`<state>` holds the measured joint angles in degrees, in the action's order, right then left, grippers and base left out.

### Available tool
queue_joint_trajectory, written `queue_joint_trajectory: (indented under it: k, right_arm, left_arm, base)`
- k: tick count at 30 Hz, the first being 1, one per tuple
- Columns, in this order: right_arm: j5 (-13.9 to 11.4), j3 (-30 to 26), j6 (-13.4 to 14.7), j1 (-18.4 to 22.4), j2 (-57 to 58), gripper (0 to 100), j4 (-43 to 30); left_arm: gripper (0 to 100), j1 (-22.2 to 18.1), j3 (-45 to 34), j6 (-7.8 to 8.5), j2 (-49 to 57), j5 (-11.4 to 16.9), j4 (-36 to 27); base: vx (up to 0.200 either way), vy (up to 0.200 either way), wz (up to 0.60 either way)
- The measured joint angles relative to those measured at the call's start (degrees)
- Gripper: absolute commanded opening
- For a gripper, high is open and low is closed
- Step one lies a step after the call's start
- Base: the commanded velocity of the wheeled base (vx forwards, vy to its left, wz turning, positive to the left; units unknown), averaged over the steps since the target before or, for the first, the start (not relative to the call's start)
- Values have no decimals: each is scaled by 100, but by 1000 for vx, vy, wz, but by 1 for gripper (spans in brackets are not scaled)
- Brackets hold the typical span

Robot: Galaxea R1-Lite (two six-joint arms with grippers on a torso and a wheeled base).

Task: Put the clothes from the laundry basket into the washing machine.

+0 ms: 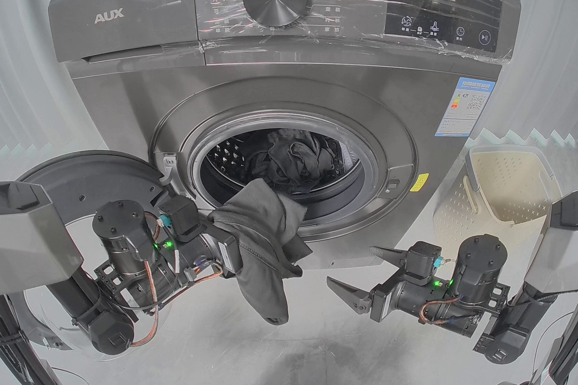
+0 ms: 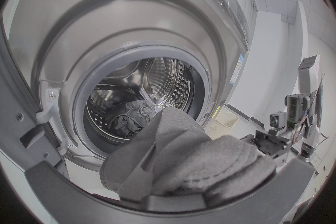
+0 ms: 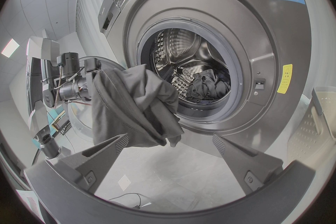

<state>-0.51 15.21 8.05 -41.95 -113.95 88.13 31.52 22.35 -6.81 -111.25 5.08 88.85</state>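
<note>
A grey washing machine (image 1: 337,103) stands in front of me with its door swung open to the left. Dark clothes (image 1: 298,157) lie inside the drum (image 2: 164,77). My left gripper (image 1: 232,251) is shut on a grey garment (image 1: 265,242) that hangs just below and in front of the drum opening; the cloth (image 2: 196,161) covers its fingers. In the right wrist view the same garment (image 3: 133,105) droops left of the opening, with the dark clothes (image 3: 206,88) behind. My right gripper (image 1: 361,272) stands open and empty, low at the right of the machine's front.
The cream laundry basket (image 1: 506,194) stands on the floor to the right of the machine, its inside looking bare. The open round door (image 1: 78,187) sits at the left behind my left arm. Grey floor (image 1: 313,338) lies before the machine.
</note>
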Motion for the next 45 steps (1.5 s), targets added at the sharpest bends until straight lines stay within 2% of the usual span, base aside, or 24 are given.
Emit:
queue_joint_trajectory:
  k: [5,25,35,45]
  right_arm:
    - [5,-26,7,-74,11,100,1]
    - [18,-28,21,-210,124,100,1]
    - [24,-6,22,-223,124,100,0]
    - [29,-9,24,-228,102,100,1]
  left_arm:
    - [0,33,334,9,-250,-129,-6]
    - [0,37,2985,-93,-2226,-397,-93]
    - [0,-157,4422,-35,-2748,-579,-1130]
    - [0,-339,6376,61,-3305,-803,-1936]
  base:
    - [0,0,0]
    - [0,0,0]
    - [0,0,0]
    - [0,0,0]
